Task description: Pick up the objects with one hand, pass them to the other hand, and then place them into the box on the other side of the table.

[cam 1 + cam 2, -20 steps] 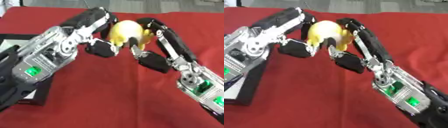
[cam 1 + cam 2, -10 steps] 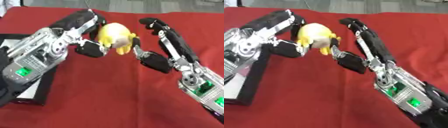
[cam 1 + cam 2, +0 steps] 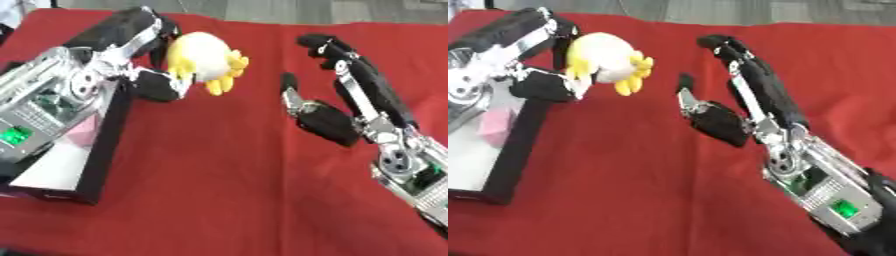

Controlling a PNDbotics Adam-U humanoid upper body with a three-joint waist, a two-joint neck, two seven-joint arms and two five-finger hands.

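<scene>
Since the earlier frames the yellow plush toy [image 3: 203,59] has left the right hand [image 3: 325,117] and travelled toward 9 o'clock in the left hand [image 3: 150,75], and the two hands, then closed together round it, now stand well apart; the left hand's fingers and thumb curl round the toy's rounded body, holding it above the red tablecloth [image 3: 219,175], just beside the near edge of the black box [image 3: 101,150] at 9 o'clock; the right hand hangs empty, fingers spread and extended, at 3 o'clock; the toy looks soft, light and compressible, unlikely to slip or break; its round body is the better hold, its small yellow lobes being too floppy.
</scene>
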